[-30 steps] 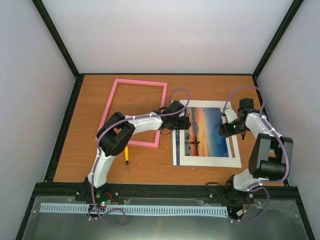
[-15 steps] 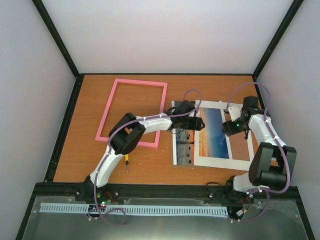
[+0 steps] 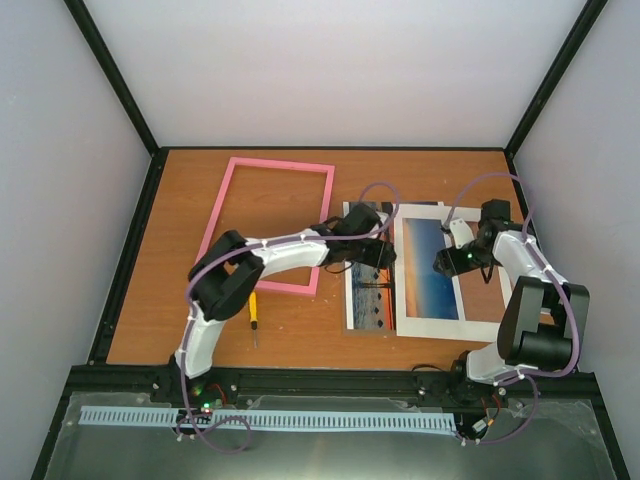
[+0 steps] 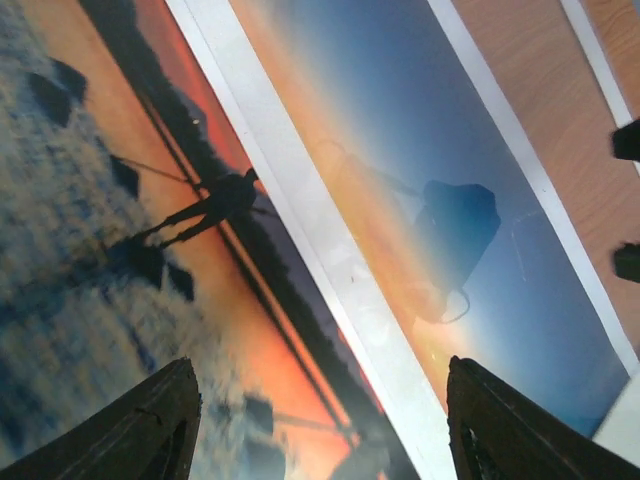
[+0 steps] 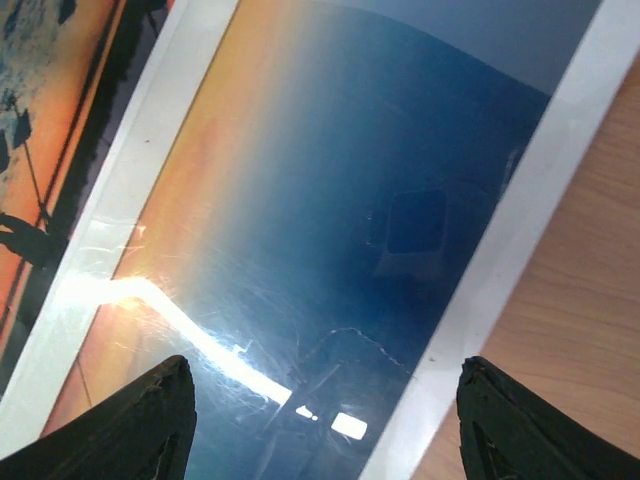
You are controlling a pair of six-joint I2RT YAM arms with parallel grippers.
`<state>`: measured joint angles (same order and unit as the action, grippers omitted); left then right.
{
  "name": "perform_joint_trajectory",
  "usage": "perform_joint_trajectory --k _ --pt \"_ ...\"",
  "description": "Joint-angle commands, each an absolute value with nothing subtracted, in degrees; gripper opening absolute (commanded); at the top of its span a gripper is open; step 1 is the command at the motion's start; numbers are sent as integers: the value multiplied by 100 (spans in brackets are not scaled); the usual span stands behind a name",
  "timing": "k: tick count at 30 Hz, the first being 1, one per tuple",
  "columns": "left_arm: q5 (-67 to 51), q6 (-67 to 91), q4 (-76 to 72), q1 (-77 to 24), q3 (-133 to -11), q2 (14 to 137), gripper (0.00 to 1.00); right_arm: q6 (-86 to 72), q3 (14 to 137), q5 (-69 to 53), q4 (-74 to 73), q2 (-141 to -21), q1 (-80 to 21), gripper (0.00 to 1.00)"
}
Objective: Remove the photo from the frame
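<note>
The photo (image 3: 368, 290), a sunset print with dark silhouettes, lies flat on the table right of centre. The white mat (image 3: 452, 330) lies over it, shifted right, so the photo's left part is bare and more of it shows through the mat window (image 3: 432, 270). The empty pink frame (image 3: 214, 225) lies flat to the left. My left gripper (image 3: 385, 255) is open and empty just above the photo (image 4: 150, 250) and the mat's left band (image 4: 330, 280). My right gripper (image 3: 445, 262) is open and empty above the glossy blue part (image 5: 380, 200).
A small yellow-handled screwdriver (image 3: 253, 310) lies by the frame's near edge. Bare wood table (image 3: 480, 290) shows through the right of the mat window and in the right wrist view (image 5: 590, 300). Black rails and white walls enclose the table.
The white mat has slid to the right, baring the photo's left part. My left gripper reached right, then drew back a little. My right gripper shifted slightly left.
</note>
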<state>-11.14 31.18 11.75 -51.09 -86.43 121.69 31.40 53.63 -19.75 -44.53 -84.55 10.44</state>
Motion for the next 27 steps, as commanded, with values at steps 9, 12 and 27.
perform_joint_trajectory --k 9,12,27 --pt "-1249 2805 1454 -5062 -6411 9984 67 3231 5259 -2596 -4329 -8473 658 67" --pt "-1678 2563 1084 -5075 -5509 9214 51 3321 5199 -2620 -4263 -8516 595 66" --pt "-1721 2515 671 -5589 -4127 7977 59 3471 4990 -2448 -3873 -9290 556 63"
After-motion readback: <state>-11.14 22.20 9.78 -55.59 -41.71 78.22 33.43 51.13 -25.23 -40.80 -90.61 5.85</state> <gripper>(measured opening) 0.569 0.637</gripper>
